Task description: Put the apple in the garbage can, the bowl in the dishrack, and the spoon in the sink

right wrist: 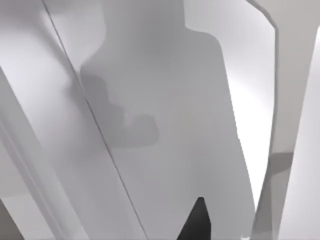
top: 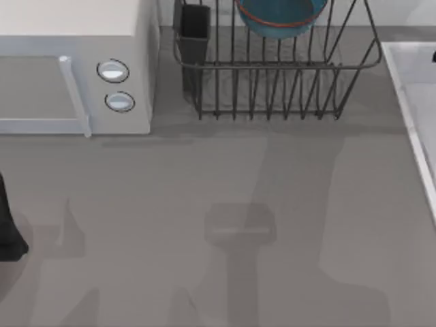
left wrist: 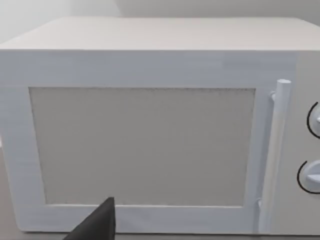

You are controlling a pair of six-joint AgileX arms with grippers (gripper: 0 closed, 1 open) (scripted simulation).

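Nearest my right wrist camera is one dark fingertip (right wrist: 199,220) hanging over the pale sink (right wrist: 165,100); whether that gripper is apart or holds the spoon, I cannot tell. I'd judge the spoon drop is the step in hand, so I'd keep low and well inside the rim. Farther off, the bowl (top: 281,17) already sits in the dishrack (top: 272,68). Left arm (top: 8,225) waits at the left edge, facing the microwave (left wrist: 150,125).

I can read no text, label or number anywhere; the microwave (left wrist: 150,140) and its knobs (top: 113,71) are unmarked.
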